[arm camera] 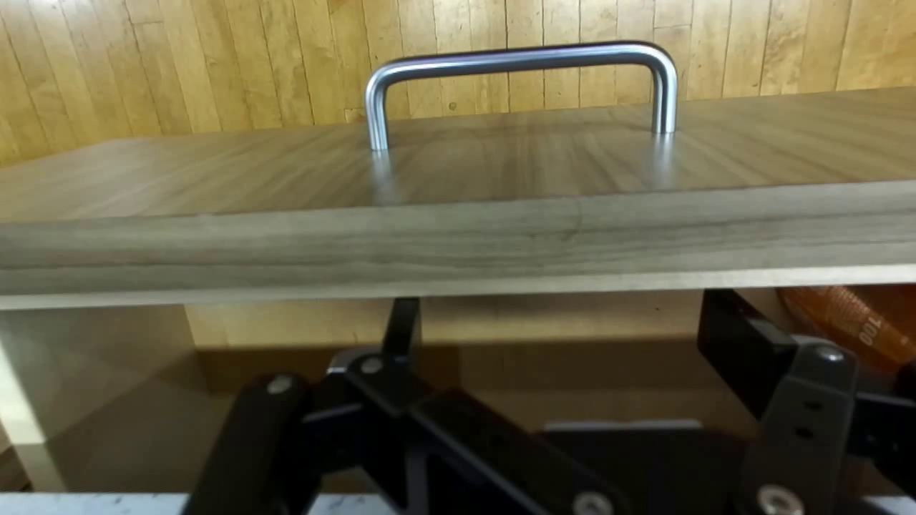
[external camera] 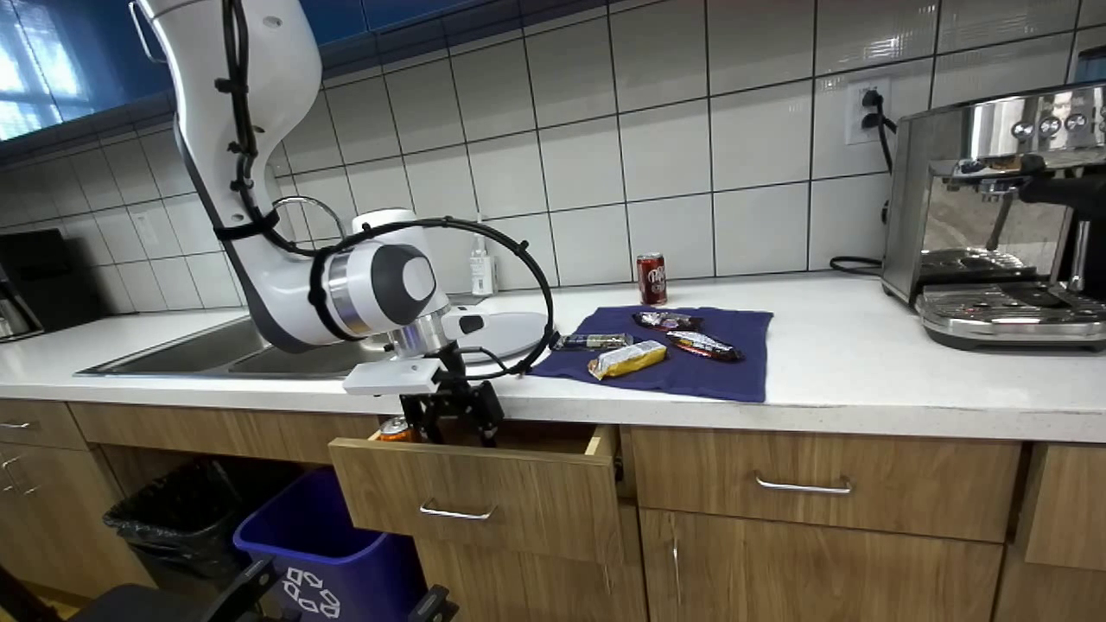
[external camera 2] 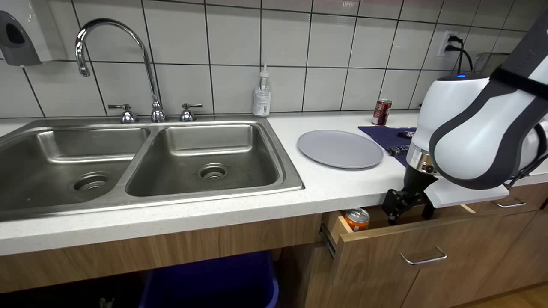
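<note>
Leaning over the front edge of a long white table (external camera: 864,371), a white-and-grey robot arm (external camera: 268,298) hangs above an open, brown wooden drawer (external camera: 536,488), its black jaws spread wide apart at the opening, near a silver-topped orange metal can (external camera 2: 357,219) standing upright inside.

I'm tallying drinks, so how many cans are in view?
2: a red can on the counter behind the blue cloth, and an orange can in the open drawer. More may be hidden inside it.
</note>
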Controlling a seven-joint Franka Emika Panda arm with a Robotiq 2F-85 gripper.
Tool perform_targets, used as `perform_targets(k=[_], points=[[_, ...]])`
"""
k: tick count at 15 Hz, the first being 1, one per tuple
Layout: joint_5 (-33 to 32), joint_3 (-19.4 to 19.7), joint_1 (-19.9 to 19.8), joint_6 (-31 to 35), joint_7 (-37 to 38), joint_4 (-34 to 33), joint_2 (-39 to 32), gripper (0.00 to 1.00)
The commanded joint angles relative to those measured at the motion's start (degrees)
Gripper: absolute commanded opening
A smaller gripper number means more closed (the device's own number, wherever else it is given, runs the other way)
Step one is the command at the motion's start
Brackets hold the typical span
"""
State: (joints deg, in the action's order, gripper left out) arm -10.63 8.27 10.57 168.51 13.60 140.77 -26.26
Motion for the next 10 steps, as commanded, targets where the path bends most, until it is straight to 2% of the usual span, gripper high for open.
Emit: perform_targets(k=[1,10], points=[[1.9,0.1,0.4,0.4,-0.3,3.5,2.4,1.0],[1.4,1.2,1.7,0.8,0.3,7.4,4.6,1.0]])
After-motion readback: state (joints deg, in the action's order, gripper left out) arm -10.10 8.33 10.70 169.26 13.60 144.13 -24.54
